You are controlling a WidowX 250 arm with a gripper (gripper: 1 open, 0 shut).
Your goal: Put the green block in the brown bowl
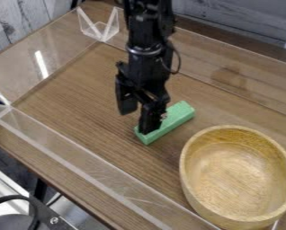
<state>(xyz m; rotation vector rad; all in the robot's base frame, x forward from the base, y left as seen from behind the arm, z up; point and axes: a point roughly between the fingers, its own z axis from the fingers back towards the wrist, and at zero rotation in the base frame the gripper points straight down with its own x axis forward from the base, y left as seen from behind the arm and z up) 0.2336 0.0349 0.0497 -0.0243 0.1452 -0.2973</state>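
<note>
Hanging straight down over the table (74, 99), the black gripper (138, 106) has its 2 fingers (150, 115) spread wide, holding nothing. It is right above the near end of the green block (170, 121). 1 finger is in front of the block and hides part of it. You cannot tell if a finger touches the block. The block lies flat on the wood. It is just beside the brown bowl (218, 209) and does not touch it. The bowl sits at the lower right with nothing inside. A clear plastic wall (61, 153) runs along the near edge of the table.
</note>
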